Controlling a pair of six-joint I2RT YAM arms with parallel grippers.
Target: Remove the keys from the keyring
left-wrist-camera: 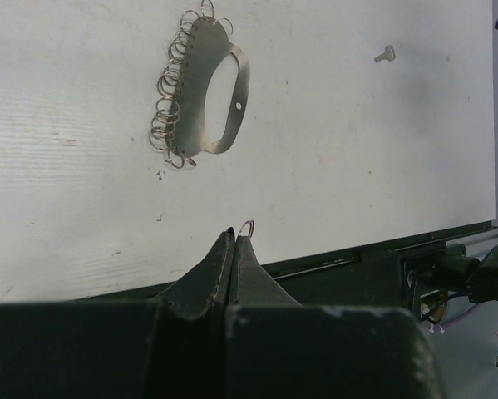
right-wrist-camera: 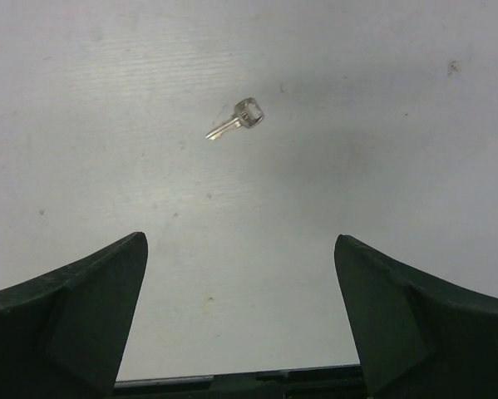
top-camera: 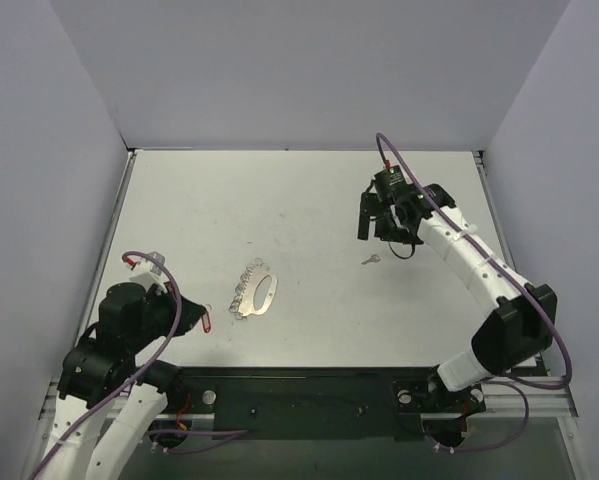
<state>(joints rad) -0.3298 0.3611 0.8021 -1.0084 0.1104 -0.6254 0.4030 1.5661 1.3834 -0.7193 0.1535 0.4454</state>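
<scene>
Where left end effector point(left-wrist-camera: 234, 236) shuts, wire loop point(left-wrist-camera: 248, 224) peeks out (rest hidden).

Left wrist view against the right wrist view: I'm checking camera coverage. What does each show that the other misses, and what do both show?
Left wrist only: the whole keyring with its wire loops, and the left gripper shut on a small wire ring. Right wrist only: the right gripper, open. Both: the loose silver key on the white table.
</scene>
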